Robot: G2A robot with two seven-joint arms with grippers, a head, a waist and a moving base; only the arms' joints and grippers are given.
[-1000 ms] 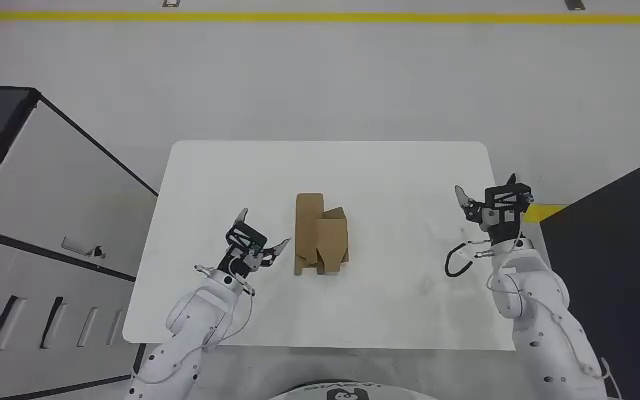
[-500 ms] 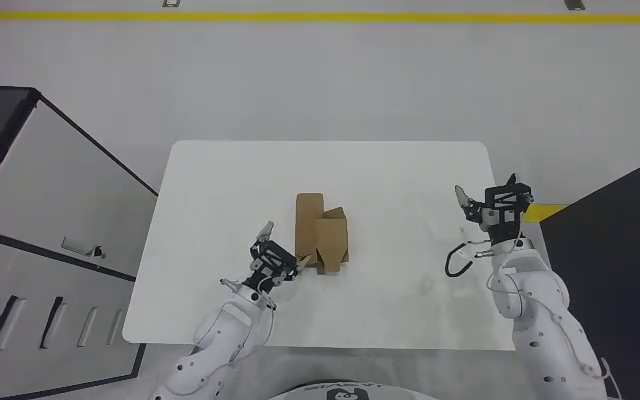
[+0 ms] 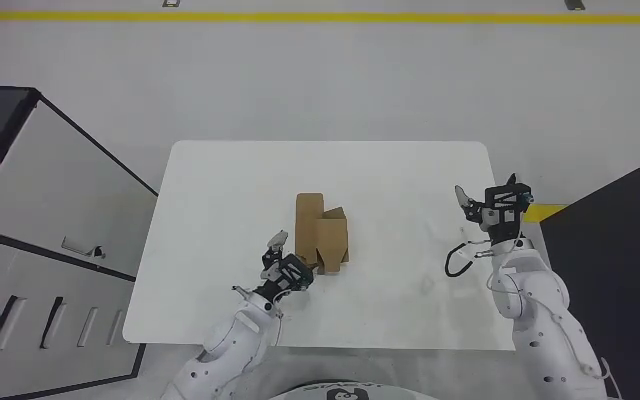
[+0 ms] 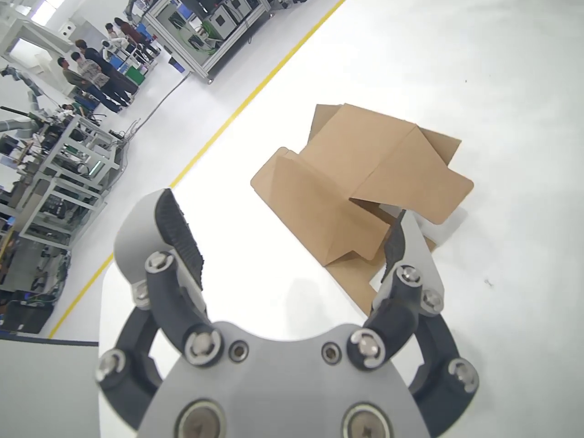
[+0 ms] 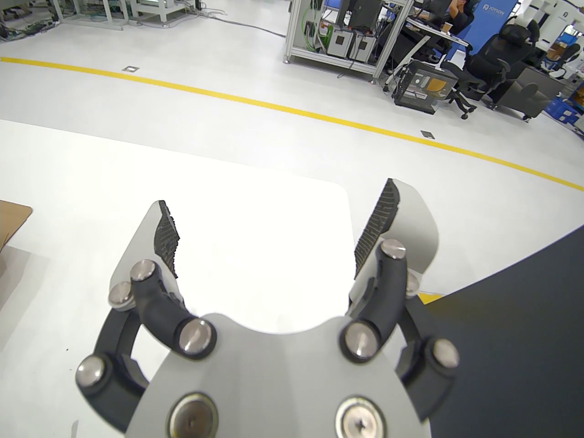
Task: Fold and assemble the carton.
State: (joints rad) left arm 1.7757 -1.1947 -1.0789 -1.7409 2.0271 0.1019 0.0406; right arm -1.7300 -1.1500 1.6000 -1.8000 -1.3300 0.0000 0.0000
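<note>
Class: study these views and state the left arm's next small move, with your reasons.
Probably ease the left end effector slightly forward and close on the carton's near edge. Its jaws stand open, one finger lies at that edge, and nothing is gripped.

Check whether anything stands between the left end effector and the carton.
Nothing visible does. The open left end effector sits right at the near corner of the carton, one finger beside the cardboard edge, with only bare table between them.
</note>
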